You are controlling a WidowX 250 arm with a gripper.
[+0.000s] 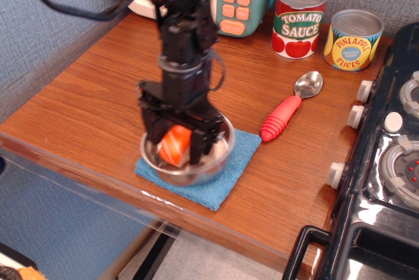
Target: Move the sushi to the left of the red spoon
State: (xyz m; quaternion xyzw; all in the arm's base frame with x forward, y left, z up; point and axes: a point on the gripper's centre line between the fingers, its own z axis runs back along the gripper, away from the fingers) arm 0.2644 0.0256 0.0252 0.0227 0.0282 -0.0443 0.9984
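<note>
**Sushi Caught Between Black Fingers**

Sushi point(175, 146) sat inside a shiny metal bowl point(219, 150) near the front edge of the wooden table point(85, 97). The bowl rested on a blue cloth point(226, 185). The black gripper point(174, 147) reached down into the bowl, with one finger on each side of the sushi, pressed close against it. Only the orange top with white stripes showed between them.

The red spoon point(288, 111) lay to the right, apart from the bowl, with its silver end pointing toward the back. Behind it stood a tomato sauce can point(298, 21) and a pineapple can point(353, 40). A toy stove point(386, 162) was at the far right.
</note>
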